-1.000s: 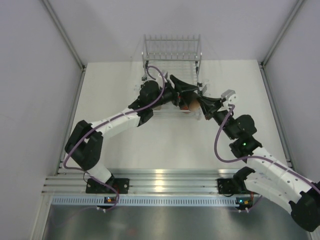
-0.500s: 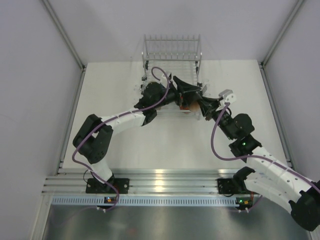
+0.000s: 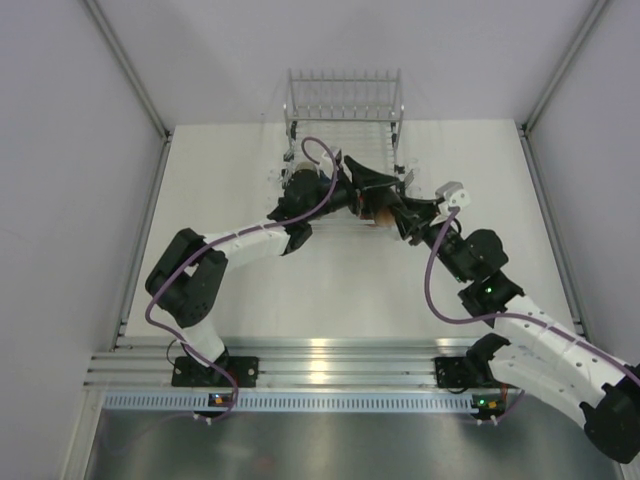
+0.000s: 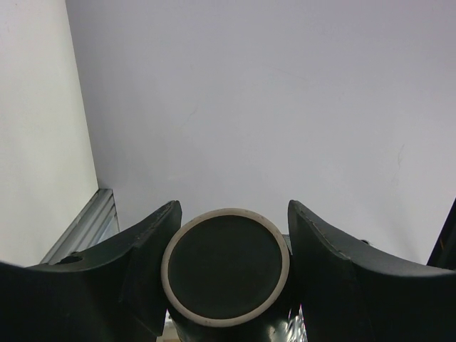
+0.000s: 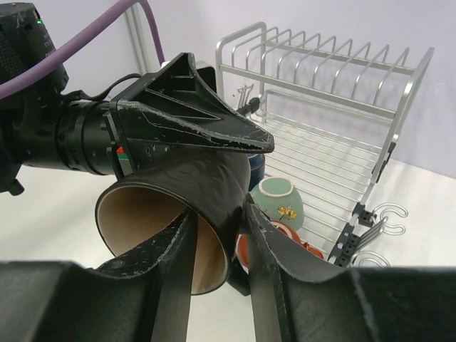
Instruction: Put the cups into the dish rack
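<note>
— Handover, by the look from above. Both arms reaching in over the near end of the dish rack [image 3: 345,108]. Left gripper [image 3: 368,195] and right gripper [image 3: 402,214] nose to nose, with a dark cup [image 3: 378,212] between them. Cup up off the table [image 3: 480,170], above the rack's wires.

— And from the left wrist?

— Only the cup's round dark base with its pale ring, pinched between the left fingers [image 4: 142,249], one on each side. Left jaws closed on the cup, then. Nothing of the rack in this view.

— Right wrist?

— Straight into the tan mouth of the same cup, held on its side in the left jaws. Right jaws parted and straddling the rim, one finger inside the mouth, the other outside. Contact with the wall: impossible to tell. Lower down, inside the rack, a mint-green cup [image 5: 279,201] upside down, and an orange-brown cup [image 5: 296,242] just beside it, mostly hidden.

— Dangers from here?

— Snagging the rim by drawing the right jaws back askew, and so tugging the cup out of the left pinch. Round glazed wall, hold only down by the base: likely to twist or slip. After that, a fall onto the cups below, with a chip or a knock-over. Also a clash of the two wrists, packed so close together.
</note>
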Robot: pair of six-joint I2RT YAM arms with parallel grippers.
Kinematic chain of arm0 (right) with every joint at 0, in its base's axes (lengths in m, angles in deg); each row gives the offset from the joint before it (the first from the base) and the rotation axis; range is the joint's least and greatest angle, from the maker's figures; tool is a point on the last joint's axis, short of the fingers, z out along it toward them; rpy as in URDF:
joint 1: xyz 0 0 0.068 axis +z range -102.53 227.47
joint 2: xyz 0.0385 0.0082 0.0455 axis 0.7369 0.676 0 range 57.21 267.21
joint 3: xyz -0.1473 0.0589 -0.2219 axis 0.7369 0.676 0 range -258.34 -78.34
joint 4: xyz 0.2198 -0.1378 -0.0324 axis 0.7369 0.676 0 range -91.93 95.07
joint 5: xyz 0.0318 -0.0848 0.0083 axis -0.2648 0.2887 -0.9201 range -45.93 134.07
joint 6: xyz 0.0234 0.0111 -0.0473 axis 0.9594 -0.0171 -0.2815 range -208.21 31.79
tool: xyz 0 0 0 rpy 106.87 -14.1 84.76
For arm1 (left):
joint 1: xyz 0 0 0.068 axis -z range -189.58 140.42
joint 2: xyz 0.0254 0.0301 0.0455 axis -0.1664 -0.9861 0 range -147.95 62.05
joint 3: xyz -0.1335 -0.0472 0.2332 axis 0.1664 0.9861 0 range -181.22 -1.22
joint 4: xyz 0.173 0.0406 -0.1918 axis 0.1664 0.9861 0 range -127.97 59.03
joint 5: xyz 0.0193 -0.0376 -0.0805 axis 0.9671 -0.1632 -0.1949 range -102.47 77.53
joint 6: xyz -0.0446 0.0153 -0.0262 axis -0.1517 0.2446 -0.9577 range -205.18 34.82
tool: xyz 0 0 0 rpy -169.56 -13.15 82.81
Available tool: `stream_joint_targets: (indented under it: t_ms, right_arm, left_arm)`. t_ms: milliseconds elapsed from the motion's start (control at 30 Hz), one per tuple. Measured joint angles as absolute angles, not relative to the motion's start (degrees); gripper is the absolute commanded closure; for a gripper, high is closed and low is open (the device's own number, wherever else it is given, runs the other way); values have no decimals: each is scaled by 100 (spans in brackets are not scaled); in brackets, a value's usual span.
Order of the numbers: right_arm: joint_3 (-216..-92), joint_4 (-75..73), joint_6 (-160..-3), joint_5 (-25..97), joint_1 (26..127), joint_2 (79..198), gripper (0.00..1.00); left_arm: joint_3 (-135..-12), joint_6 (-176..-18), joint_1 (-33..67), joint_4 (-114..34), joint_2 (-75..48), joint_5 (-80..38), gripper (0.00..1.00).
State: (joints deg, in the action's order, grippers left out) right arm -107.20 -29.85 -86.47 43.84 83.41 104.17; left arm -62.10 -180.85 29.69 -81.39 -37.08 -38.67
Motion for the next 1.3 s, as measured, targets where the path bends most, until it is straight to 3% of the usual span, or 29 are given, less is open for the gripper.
stream_joint_targets:
  t_ms: [500,800,1300]
  right_arm:
    - [-10720,-1501,-8619,4781,8355,8835,62]
    - [-10720,-891,-8610,5238,8361,7794,62]
    - [-10524,-587,-8610,5356,8363,8083,62]
  left_arm:
    - [-6785,-18155,2556,-8611,-4478,-3928,100]
    - [-7849,-15718,2042,-6603,-4548,-3863,100]
    - [-7220,-12591,2105,-5291,-4091,-2383,100]
